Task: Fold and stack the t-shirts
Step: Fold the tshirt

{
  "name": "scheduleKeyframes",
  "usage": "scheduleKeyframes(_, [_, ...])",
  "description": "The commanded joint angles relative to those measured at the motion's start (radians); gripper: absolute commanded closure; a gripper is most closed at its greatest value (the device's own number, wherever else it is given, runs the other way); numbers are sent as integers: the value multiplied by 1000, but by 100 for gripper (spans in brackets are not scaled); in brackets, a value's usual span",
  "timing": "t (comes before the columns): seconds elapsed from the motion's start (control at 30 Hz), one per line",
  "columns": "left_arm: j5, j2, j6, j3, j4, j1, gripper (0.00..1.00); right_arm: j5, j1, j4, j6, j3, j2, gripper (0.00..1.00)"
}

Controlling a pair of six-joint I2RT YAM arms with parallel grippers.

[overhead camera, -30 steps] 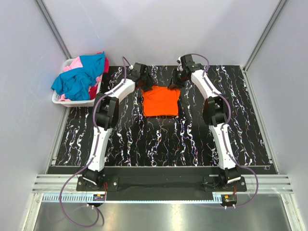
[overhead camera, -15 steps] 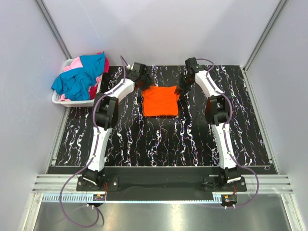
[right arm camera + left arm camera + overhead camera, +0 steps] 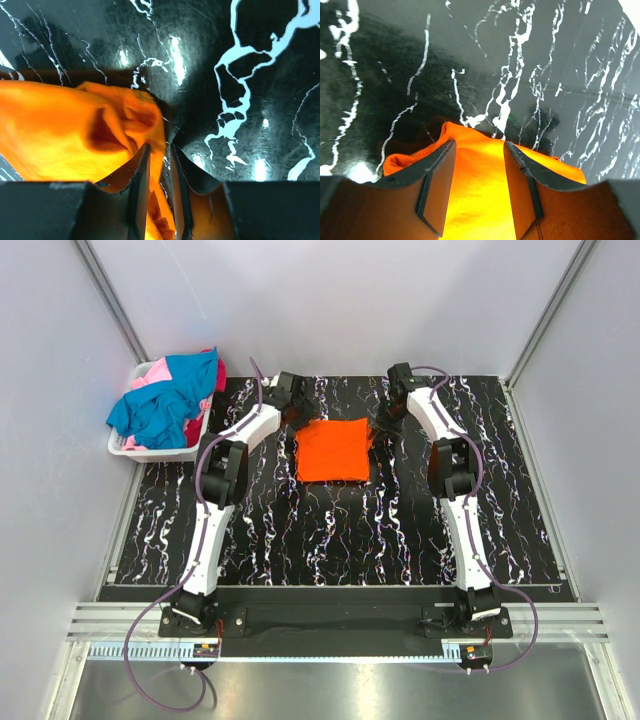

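— Which step are we on?

— We see the vivid orange cloth t-shirt lying as a folded square at the far middle of the black, white-veined counter, with an arm at each far corner. We judge a fold is being finished or tidied.

— And the tools?

— Our right tool is at a bunched corner of the shirt, its narrow jaws slightly apart. Our left tool is spread, straddling the far edge, and no pad visibly presses it.

— Next?

— We reckon we should lift cleanly without dragging the fold. Then we go for the heap of teal, pink and red shirts in the white slatted plastic basket, far left.

— What do the views add?

— Only the overhead shows us the square outline and the basket. Only the wrist views show the jaws.
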Motion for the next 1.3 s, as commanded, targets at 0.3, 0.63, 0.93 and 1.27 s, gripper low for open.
scheduleKeyframes(0.3, [-218, -6, 14, 30, -129, 8, 51, 188, 2, -106, -5, 20, -51, 72])
scheduleKeyframes(0.63, [116, -90, 141, -72, 238, 14, 46, 165, 2, -106, -28, 11, -79, 68])
scheduleKeyframes(0.93, [135, -235, 154, -151, 297, 52, 33, 193, 2, -91, -28, -83, -165, 45])
scheduleKeyframes(1.27, [87, -365, 181, -244, 84, 83, 28, 159, 2, 41, -29, -311, -323, 11])
